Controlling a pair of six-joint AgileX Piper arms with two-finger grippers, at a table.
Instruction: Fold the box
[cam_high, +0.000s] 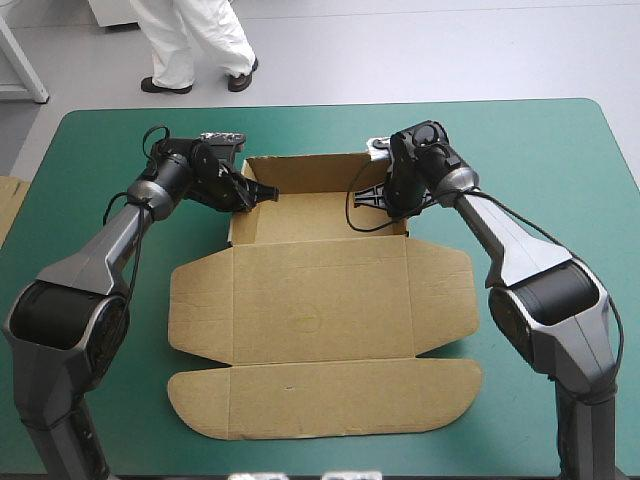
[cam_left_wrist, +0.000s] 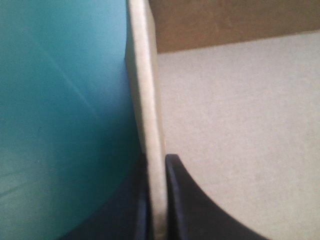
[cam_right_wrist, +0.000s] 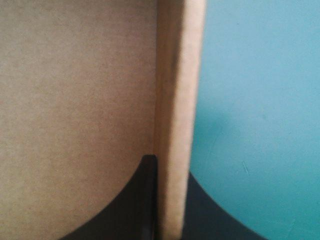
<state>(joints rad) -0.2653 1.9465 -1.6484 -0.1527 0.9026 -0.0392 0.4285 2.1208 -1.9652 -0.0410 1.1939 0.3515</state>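
Pinches the box's left wall (cam_left_wrist: 148, 100) in the left gripper (cam_left_wrist: 158, 161), black fingers (cam_left_wrist: 200, 215) all but pressed together with only the board's thickness between them. Keeps one finger outside, over the teal-green cover (cam_left_wrist: 60, 100), and the other inside, over the tray floor. Hard to tell how far down the wall the grip reaches: wall top blurred, finger bases cut off.

Clamps the right wall (cam_right_wrist: 179, 100) the same way in the right gripper (cam_right_wrist: 167, 162), fingers (cam_right_wrist: 120, 210) nearly meeting on the sheet. Shows about as much of the outer finger as of the inner one.

From above, no clear sight of either set of fingertips, lost against the walls. Reaches in with the left arm from 7 o'clock, elbow out, wrist turned inward, left gripper (cam_high: 243, 196) at the tray's 9 o'clock side. Mirrors it with the right arm from 5 o'clock, wrist bent down and inward, right gripper (cam_high: 385, 197) at the tray's 3 o'clock side.

Sits mid-table as a brown box (cam_high: 320, 300): tray at the 12 o'clock end with back and side walls raised, lid and rounded flaps flat toward 6 o'clock. At the table's 9 o'clock edge, a strip of spare board (cam_high: 8, 205), cut off.
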